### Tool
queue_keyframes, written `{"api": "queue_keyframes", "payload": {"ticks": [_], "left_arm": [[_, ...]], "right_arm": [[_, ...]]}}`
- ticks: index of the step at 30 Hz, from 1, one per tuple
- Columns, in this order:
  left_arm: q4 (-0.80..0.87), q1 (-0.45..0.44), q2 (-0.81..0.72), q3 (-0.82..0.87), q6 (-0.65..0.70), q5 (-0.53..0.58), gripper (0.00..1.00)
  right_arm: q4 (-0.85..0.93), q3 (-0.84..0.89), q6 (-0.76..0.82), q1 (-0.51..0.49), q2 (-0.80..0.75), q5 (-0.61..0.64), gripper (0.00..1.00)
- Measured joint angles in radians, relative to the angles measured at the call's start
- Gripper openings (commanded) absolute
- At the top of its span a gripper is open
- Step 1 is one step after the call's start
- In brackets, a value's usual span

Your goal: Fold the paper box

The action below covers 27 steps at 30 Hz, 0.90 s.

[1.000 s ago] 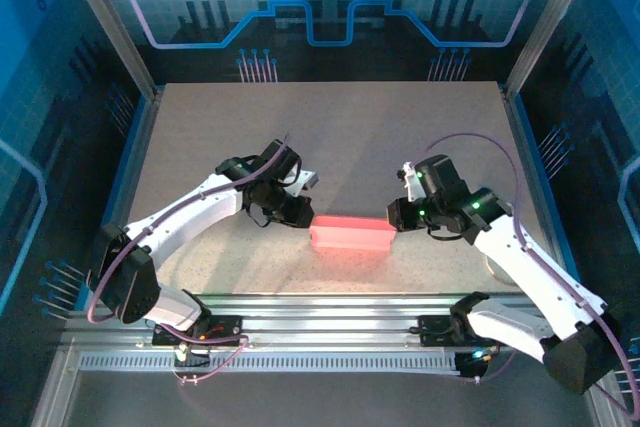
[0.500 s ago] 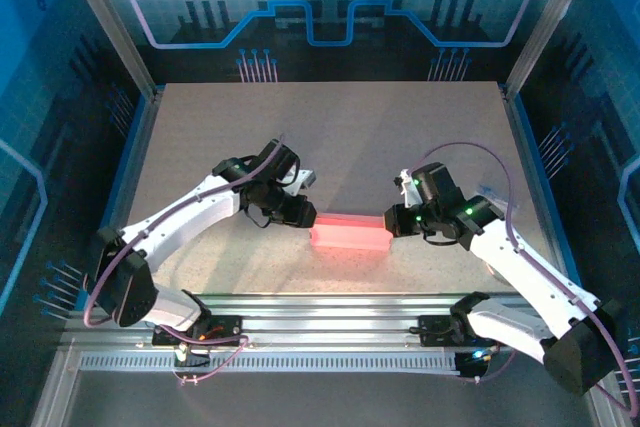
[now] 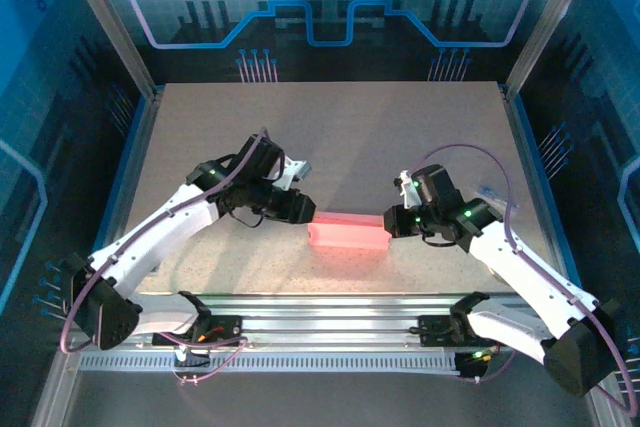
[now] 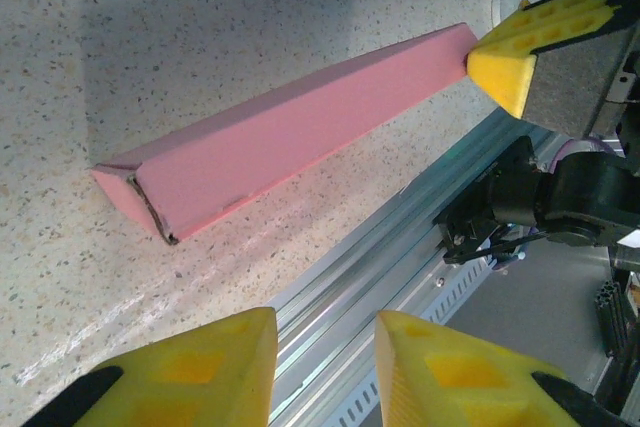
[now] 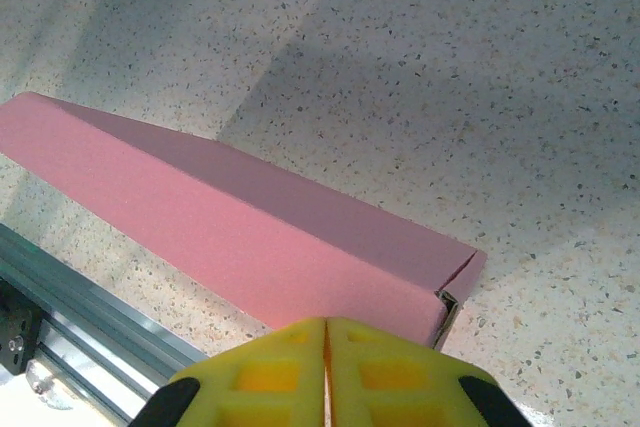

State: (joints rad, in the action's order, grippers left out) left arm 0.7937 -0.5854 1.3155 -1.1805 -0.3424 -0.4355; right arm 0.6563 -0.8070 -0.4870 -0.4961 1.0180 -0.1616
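The paper box [image 3: 348,230] lies on the table as a long, closed pink prism between the two grippers. In the left wrist view the paper box [image 4: 290,137] runs diagonally, its near end showing a dark seam. My left gripper [image 3: 302,210] sits at the box's left end; its yellow fingers [image 4: 200,367] stand apart with nothing between them. My right gripper [image 3: 388,222] is at the box's right end, its yellow tip [image 4: 525,47] above that corner. In the right wrist view the right gripper [image 5: 325,372] is shut, pads together, just over the paper box [image 5: 230,217].
An aluminium rail [image 3: 330,312] runs along the table's near edge, close below the box, and the same rail [image 4: 400,257] crosses the left wrist view. The speckled table [image 3: 350,137] stretches open behind the box. Blue frame walls enclose the sides.
My right gripper barely moved at the box's right end. The left arm's elbow swung out to the left while its gripper stayed at the box's left end. The box slid slightly left.
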Motion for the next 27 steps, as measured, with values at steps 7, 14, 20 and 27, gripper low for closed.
{"api": "queue_keyframes", "payload": {"ticks": [7,14,20,27], "left_arm": [[-0.065,0.0,0.095,-0.002,0.001,0.001,0.32],[-0.105,0.0,0.111,0.004,0.001,0.012,0.32],[-0.133,0.0,0.124,0.045,0.0,0.012,0.31],[-0.18,0.0,0.124,0.097,-0.003,0.006,0.31]], "right_arm": [[-0.003,0.008,0.0,0.0,-0.01,-0.004,0.11],[-0.006,0.012,0.0,0.0,-0.01,-0.004,0.11],[-0.014,0.018,-0.003,0.0,-0.01,-0.004,0.11],[-0.019,0.024,-0.003,0.0,-0.01,-0.004,0.11]]}}
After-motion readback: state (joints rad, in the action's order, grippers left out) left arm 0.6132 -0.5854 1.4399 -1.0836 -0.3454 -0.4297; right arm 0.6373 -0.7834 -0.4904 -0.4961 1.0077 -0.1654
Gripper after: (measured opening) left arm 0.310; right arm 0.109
